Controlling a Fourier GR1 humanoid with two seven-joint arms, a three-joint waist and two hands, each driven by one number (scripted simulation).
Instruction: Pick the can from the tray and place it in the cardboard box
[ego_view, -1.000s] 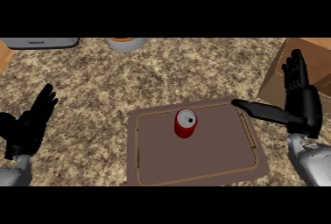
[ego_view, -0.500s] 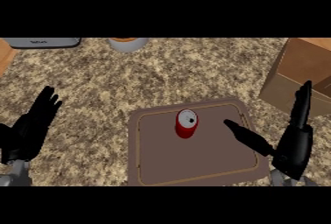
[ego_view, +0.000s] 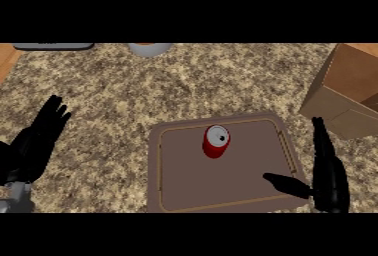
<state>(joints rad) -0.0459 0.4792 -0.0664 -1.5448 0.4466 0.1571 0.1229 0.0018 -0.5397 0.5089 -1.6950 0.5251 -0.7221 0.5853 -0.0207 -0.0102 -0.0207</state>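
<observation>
A red can (ego_view: 215, 142) with a silver top stands upright near the far middle of the brown tray (ego_view: 177, 190). The open cardboard box (ego_view: 348, 93) stands at the right edge, beyond the tray's far right corner. My right hand (ego_view: 325, 176) is open at the tray's near right corner, fingers pointing away and thumb reaching over the tray, well short of the can. My left hand (ego_view: 33, 145) rests open at the left edge, fingers up, far from the tray.
The counter's top (ego_view: 148, 95) is speckled stone. A grey bowl-like object (ego_view: 150, 48) and a flat grey item (ego_view: 52, 46) sit at the far edge. A strip of wood (ego_view: 6, 56) shows at the far left corner.
My right hand has drawn back toward me and lower, from beside the box to the tray's near right corner. The view has shifted slightly; the can stays in place.
</observation>
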